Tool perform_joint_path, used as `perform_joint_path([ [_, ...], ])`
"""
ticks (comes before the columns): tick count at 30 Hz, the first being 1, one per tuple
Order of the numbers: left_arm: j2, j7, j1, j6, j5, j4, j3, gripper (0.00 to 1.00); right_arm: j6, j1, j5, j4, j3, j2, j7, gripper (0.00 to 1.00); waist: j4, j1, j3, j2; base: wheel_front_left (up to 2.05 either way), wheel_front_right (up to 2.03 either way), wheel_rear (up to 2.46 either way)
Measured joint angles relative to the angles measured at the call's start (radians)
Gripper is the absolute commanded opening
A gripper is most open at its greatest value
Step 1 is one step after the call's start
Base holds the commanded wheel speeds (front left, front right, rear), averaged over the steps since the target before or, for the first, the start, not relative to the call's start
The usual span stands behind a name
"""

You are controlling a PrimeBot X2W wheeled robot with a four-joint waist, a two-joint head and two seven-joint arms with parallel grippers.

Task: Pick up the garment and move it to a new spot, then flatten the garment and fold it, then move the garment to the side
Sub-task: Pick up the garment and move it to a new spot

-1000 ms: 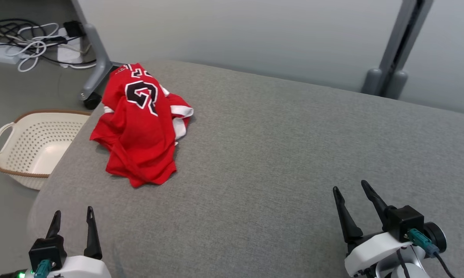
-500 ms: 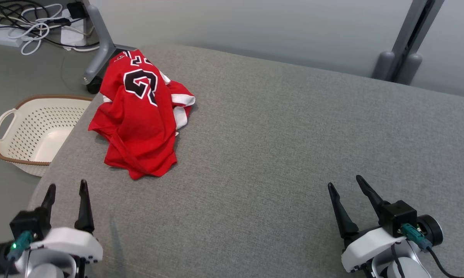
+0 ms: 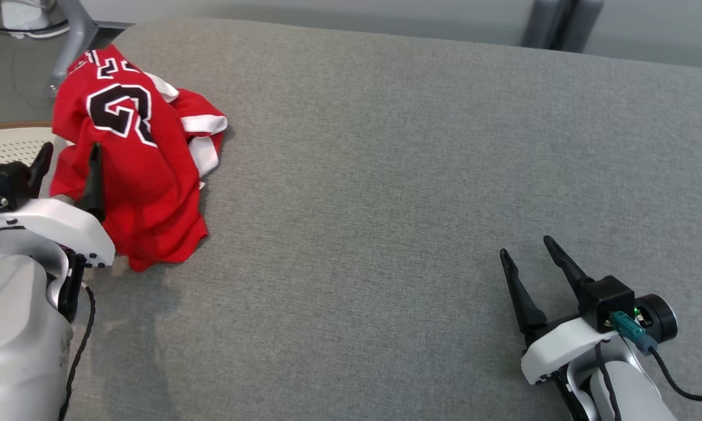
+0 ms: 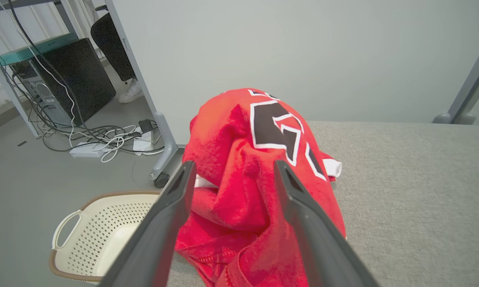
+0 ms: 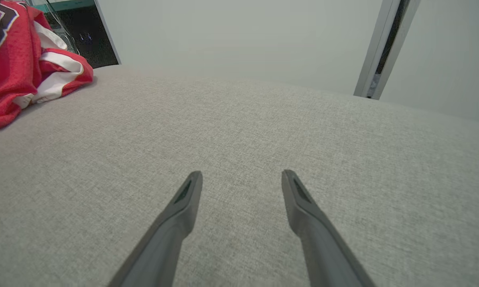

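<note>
The crumpled red jersey (image 3: 134, 169) lies at the far left corner of the grey cushion (image 3: 386, 175), with a pale wall (image 4: 303, 48) behind it. My left gripper (image 3: 71, 149) is wide open at the jersey's near edge and holds nothing. My right gripper (image 3: 526, 246) is open and empty, well apart. A basket (image 4: 99, 235) and cables (image 4: 103, 139) sit on the floor.

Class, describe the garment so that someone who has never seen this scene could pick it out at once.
Find the wide grey padded surface. At its far left corner, near the cream basket, lies a crumpled jersey. It alone is bright red, with white trim and a black number.
</note>
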Motion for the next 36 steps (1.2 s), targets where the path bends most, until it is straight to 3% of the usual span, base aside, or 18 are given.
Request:
perform_joint_path([
  [9, 0.068, 0.06, -0.122, 0.0, -0.127, 0.173, -0.13, 1.0, 0.0, -0.026, -0.004, 0.001, -0.014, -0.002, 0.0, 1.0, -0.067, 0.0, 0.072, 0.0, 0.0, 0.0, 0.0],
  [11, 0.067, 0.058, -0.138, 0.0, -0.149, 0.197, -0.144, 0.0, 0.0, -0.029, -0.003, 0.001, -0.016, -0.001, 0.0, 1.0, -0.076, 0.0, 0.081, 0.0, 0.0, 0.0, 0.0],
  [19, 0.068, -0.005, -0.185, 0.0, -0.158, 0.195, -0.177, 0.0, 0.0, -0.031, 0.011, 0.008, -0.043, 0.008, 0.0, 1.0, -0.082, -0.0001, 0.067, 0.0, 0.0, 0.0, 0.0],
  [25, 0.057, -0.012, -0.229, 0.0, -0.118, 0.036, -0.206, 0.0, 0.0, -0.021, 0.021, 0.008, -0.07, 0.015, 0.0, 1.0, -0.092, 0.0, 0.028, 0.0, 0.0, 0.0, 0.0],
  [29, 0.003, -0.014, -0.234, 0.0, -0.105, -0.071, -0.249, 0.0, 0.0, -0.013, 0.035, 0.019, -0.072, 0.019, 0.0, 1.0, -0.119, 0.0, 0.003, 0.0, 0.0, 0.0, 0.0],
  [36, -0.141, -0.012, -0.203, 0.0, -0.144, -0.21, -0.492, 0.0, 0.0, 0.012, 0.056, 0.026, -0.072, 0.022, 0.0, 1.0, -0.196, 0.0, -0.036, 0.0, 0.0, 0.0, 0.0],
])
